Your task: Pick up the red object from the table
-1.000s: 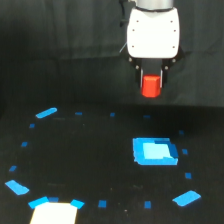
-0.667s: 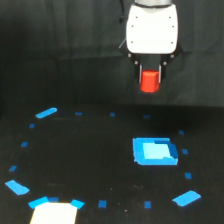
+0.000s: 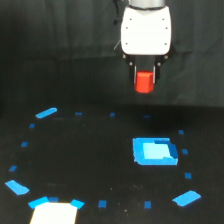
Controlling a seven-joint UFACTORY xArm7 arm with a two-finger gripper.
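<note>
The red object (image 3: 144, 82) is a small red-orange block held between the dark fingers of my gripper (image 3: 144, 80), under the white gripper body. It hangs well above the black table (image 3: 90, 160), clear of the surface, near the top of the exterior view and right of centre. The gripper is shut on the block; only the block's lower part shows below the fingers.
A flat blue tray-like square (image 3: 154, 151) lies on the table below the gripper. Small blue tape marks form a ring, with larger blue patches at the exterior view's left (image 3: 46, 113) and lower right (image 3: 186, 198). A white patch (image 3: 54, 213) sits at the front edge.
The gripper has risen with the red block in it, moving higher above the table. Nothing on the table has moved.
</note>
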